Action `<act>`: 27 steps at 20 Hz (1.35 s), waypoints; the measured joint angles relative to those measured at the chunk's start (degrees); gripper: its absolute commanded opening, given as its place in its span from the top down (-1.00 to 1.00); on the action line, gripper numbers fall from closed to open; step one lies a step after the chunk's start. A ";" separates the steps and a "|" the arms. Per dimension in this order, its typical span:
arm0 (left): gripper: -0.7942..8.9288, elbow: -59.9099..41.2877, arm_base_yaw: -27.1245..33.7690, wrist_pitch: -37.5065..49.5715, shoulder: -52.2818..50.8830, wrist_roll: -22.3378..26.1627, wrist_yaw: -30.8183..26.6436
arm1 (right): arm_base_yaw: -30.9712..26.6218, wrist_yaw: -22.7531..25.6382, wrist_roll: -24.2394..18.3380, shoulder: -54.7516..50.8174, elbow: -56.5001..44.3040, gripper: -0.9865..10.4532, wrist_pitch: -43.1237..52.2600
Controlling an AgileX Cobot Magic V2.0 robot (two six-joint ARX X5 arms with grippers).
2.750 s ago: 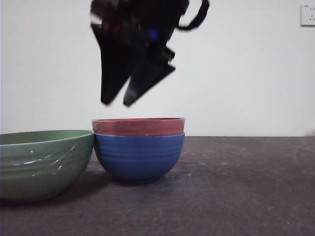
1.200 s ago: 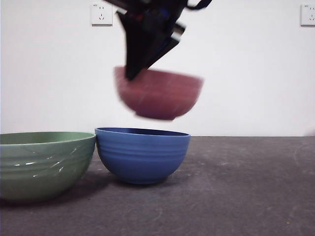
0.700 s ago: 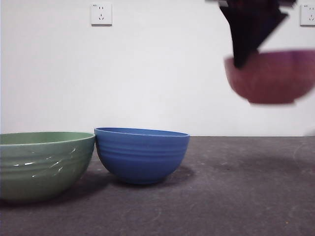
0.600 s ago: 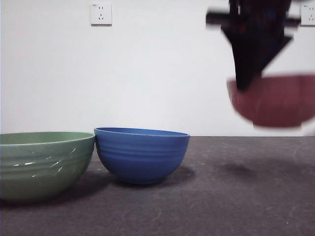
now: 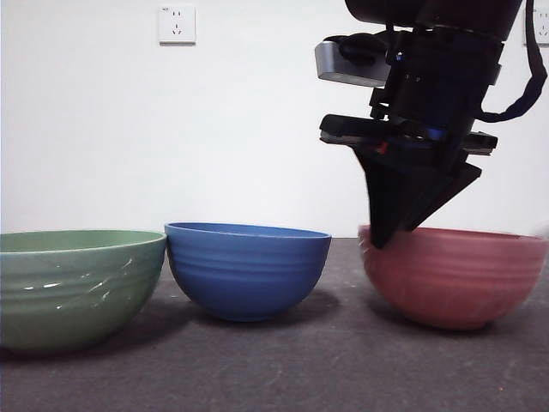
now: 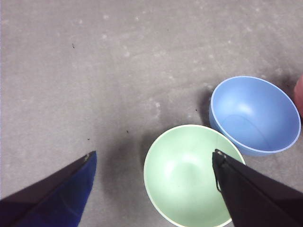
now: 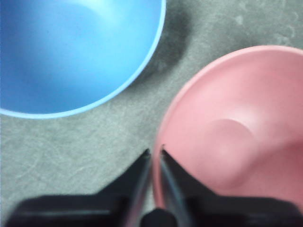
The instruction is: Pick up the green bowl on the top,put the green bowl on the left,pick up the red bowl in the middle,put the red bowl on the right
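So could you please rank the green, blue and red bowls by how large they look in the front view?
1. green bowl: looks largest, though cut off at the picture's edge and probably nearest the camera.
2. red bowl: slightly wider than the blue.
3. blue bowl.
Red and blue look close; all three may be equal.

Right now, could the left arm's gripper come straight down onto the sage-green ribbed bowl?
Probably yes: the left gripper hangs open above the sage-green ribbed bowl, nothing lies between them, and the right gripper is away at the pinkish-red ribbed bowl.
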 measured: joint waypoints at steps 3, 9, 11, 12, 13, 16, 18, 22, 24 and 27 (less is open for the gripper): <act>0.00 0.00 0.00 0.96 0.81 -0.02 3.04 | -0.02 0.28 -0.02 -0.77 -0.04 0.12 -0.66; 0.27 0.00 0.00 7.48 1.29 0.28 4.02 | -1.03 7.30 -2.69 -19.74 -0.39 0.51 7.13; 0.86 0.00 0.00 7.67 1.29 1.79 4.07 | -3.50 7.72 -5.77 -26.64 -0.35 0.86 7.06; 0.85 0.00 -0.09 7.72 1.27 2.51 4.07 | -5.27 7.72 -6.56 -29.38 -0.35 0.86 6.82; 0.85 -0.44 -0.33 8.41 0.83 3.02 4.02 | -7.26 7.69 -6.91 -31.80 -0.39 0.86 6.51; 0.85 -7.39 -0.55 16.26 -4.87 3.50 3.98 | -12.92 7.69 -6.34 -40.13 -4.37 0.86 7.54; 0.85 -13.88 -0.55 20.26 -10.51 3.45 3.98 | -15.19 7.69 -4.57 -46.01 -11.15 0.86 10.73; 0.84 -24.46 -0.55 21.33 -19.04 2.16 3.98 | -15.47 7.80 2.75 -57.88 -25.62 0.85 21.29; 0.84 -24.55 -0.55 19.56 -18.93 0.92 3.98 | -15.47 8.59 6.27 -58.71 -25.73 0.82 22.18; 0.84 -24.55 -0.55 18.08 -18.91 0.37 3.98 | -15.47 10.60 8.85 -58.60 -25.66 0.82 22.14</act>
